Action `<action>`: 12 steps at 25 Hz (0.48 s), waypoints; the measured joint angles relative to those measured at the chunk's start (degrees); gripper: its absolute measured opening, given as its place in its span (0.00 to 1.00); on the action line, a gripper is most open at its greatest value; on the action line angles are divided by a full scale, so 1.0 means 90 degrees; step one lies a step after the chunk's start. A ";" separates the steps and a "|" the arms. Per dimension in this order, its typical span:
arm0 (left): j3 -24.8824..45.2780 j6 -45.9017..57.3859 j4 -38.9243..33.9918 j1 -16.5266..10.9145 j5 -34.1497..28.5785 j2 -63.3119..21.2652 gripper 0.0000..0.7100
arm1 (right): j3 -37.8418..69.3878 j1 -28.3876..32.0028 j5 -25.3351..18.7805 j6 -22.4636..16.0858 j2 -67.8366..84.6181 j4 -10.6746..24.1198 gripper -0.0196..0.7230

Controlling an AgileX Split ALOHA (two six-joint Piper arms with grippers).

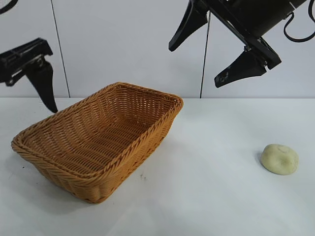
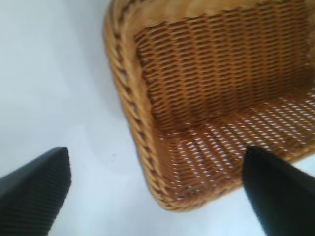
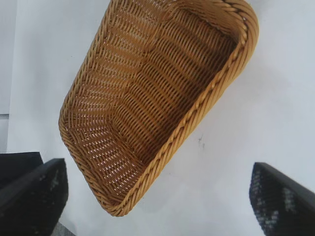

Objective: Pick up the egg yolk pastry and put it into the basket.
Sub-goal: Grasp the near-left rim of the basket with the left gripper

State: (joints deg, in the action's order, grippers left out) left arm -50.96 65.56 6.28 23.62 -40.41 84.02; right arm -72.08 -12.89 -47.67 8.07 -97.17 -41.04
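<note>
One basket [image 1: 98, 142], one egg yolk pastry [image 1: 279, 159], well apart.

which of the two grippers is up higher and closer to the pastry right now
The right gripper. It hangs open high over the table's right half, the side where the egg yolk pastry lies. The left gripper sits lower, beyond the basket.

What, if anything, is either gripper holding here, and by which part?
Nothing is held. The right gripper and left gripper hang open above the table; the egg yolk pastry lies untouched outside the basket.
</note>
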 joint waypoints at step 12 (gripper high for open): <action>0.0063 -0.0015 0.0007 0.0000 0.0632 0.0414 0.98 | 0.0000 0.0000 0.0000 0.0000 0.0000 0.0012 0.96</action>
State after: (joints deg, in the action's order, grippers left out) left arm -50.40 65.43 6.34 23.62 -34.72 87.74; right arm -72.08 -12.89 -47.67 8.07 -97.17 -40.93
